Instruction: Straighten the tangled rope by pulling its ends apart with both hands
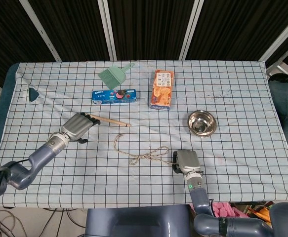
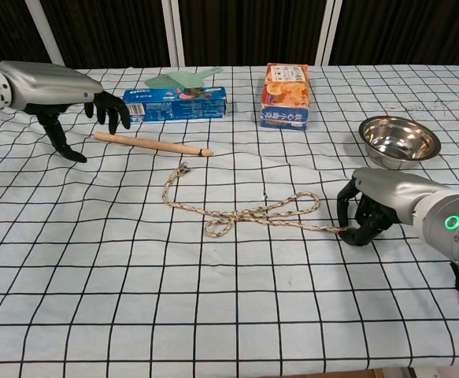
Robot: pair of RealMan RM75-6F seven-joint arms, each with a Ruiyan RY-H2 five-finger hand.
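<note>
table [image 1: 242, 163]: carries everything below
rope [image 2: 245, 213]: near centre, one end far-left by the wooden stick, the other running right into the right hand
right hand [image 2: 375, 206]: near right, holding the rope's right end, nearer than the steel bowl
left hand [image 2: 60, 93]: left side, fingers apart, over the stick's left end, well apart from the rope
wooden stick [image 1: 109, 120]: just beyond the rope, left of centre
Oreo box [image 1: 114, 96]: beyond the stick
dustpan [image 1: 113, 75]: beyond the Oreo box
cracker box [image 1: 162, 89]: right of the Oreo box
steel bowl [image 1: 202, 123]: right, nearer than the cracker box
</note>
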